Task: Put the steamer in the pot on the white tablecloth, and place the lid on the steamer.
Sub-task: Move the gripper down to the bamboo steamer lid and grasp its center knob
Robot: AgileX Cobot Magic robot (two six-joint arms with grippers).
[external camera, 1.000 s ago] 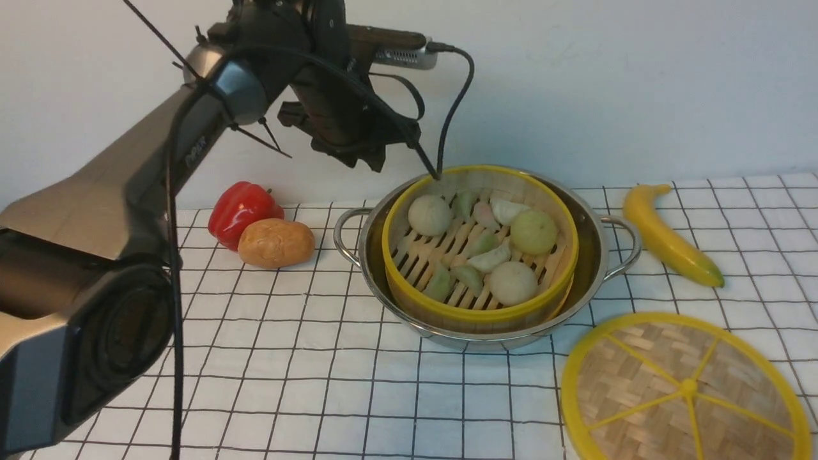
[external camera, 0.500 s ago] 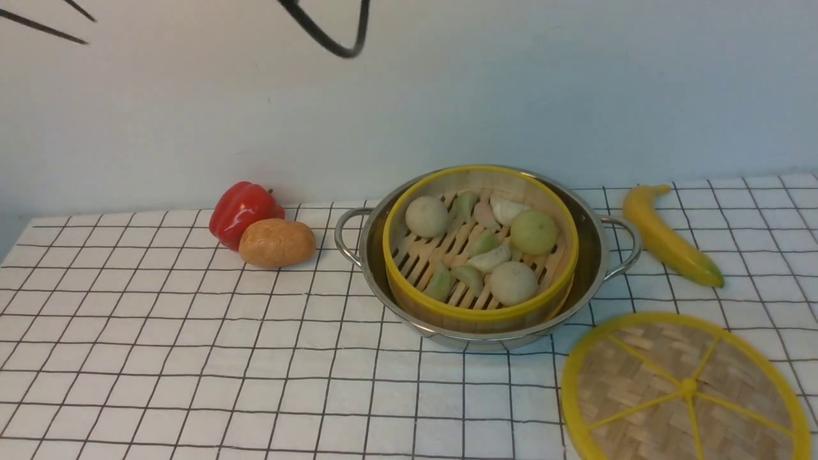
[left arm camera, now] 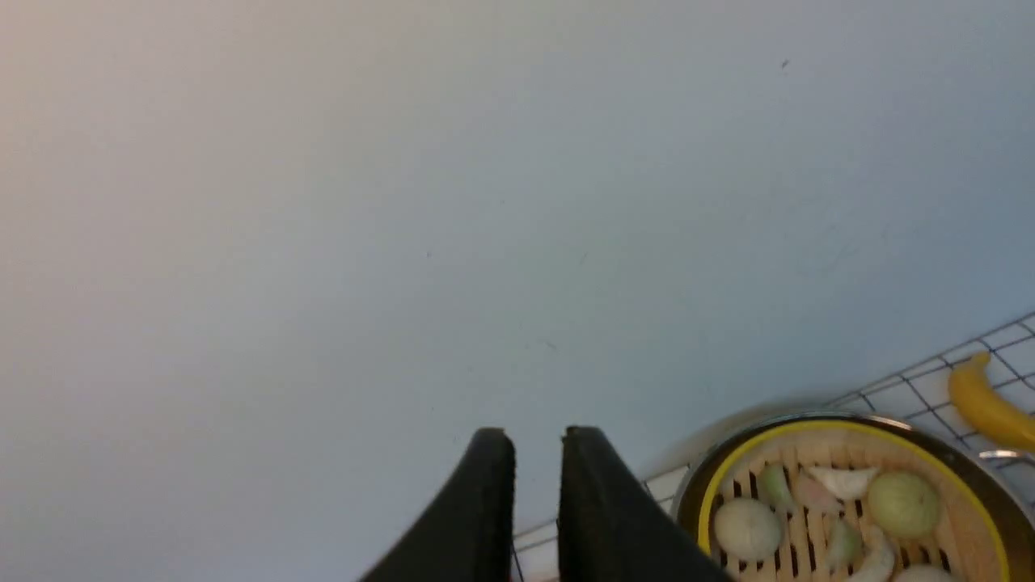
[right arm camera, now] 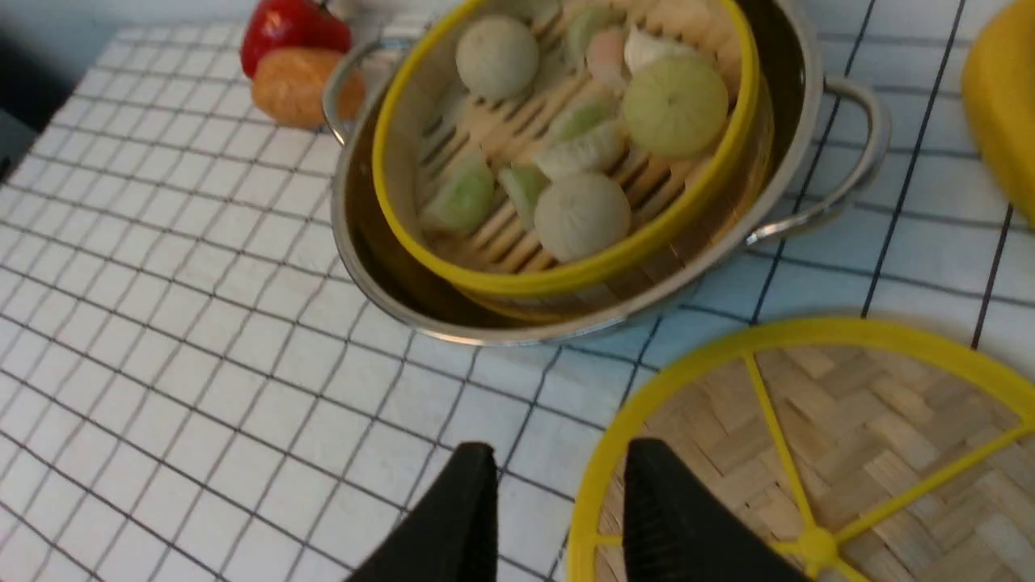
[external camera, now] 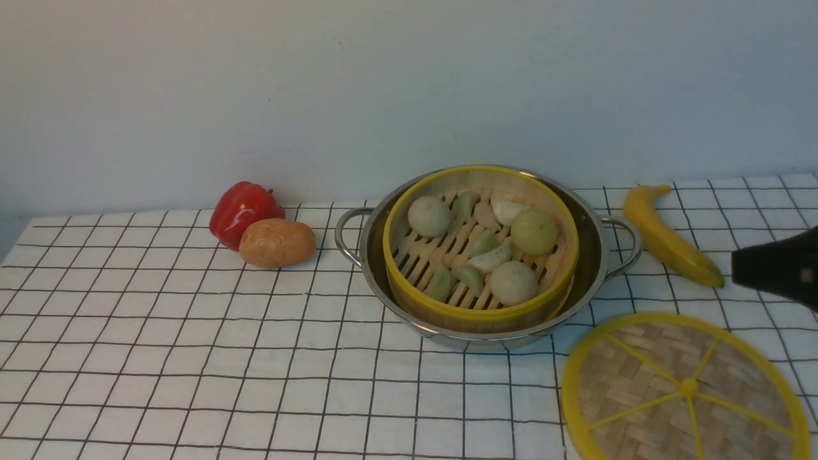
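From here, the right gripper [right arm camera: 562,453] is parted and empty, angled in low from the right. Just beyond its tips lies the lid [external camera: 689,386]; past that, the steamer [external camera: 479,313] sits inside the pot [external camera: 473,335]. A grab off the small knob could let the lid slip. Farther off, the left gripper [left arm camera: 538,436] is slightly apart, holding nothing, facing the wall.

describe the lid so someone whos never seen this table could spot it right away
Find the wide shiny steel pot on the checked white tablecloth. Toward the robot and to the pot's right lies the lid, a round woven disc. Unlike the deep yellow-rimmed steamer inside the pot, it is flat, with yellow spokes meeting at a small centre knob.
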